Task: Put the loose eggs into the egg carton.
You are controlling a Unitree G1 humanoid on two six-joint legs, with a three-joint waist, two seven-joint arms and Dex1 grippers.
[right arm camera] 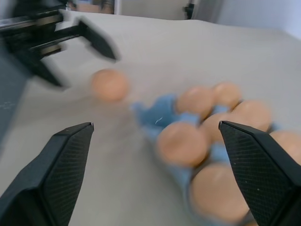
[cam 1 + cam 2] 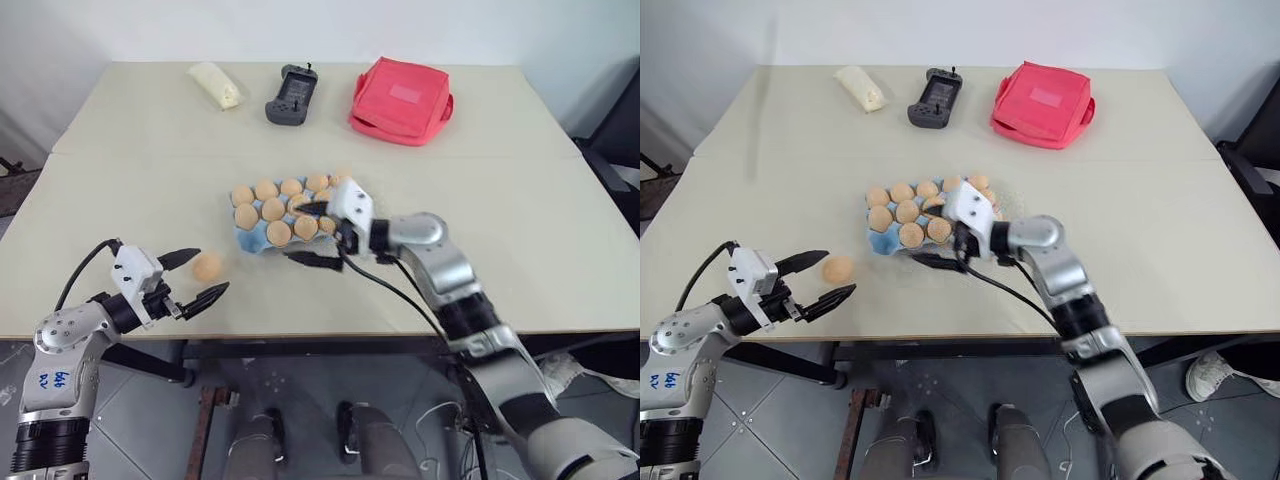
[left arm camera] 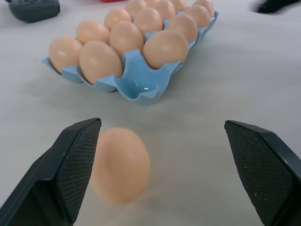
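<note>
Over egg carton (image 2: 262, 238): right pincer (image 2: 312, 235) wide open, empty.

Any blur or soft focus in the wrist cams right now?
Right wrist view: smeared throughout, egg carton and loose egg soft, left claw streaked. Left wrist view: carton crisp, the near egg between the fingers out of focus.

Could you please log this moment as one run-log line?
left gripper: open, around loose egg | right gripper: open over egg carton | one corner cup empty
</note>
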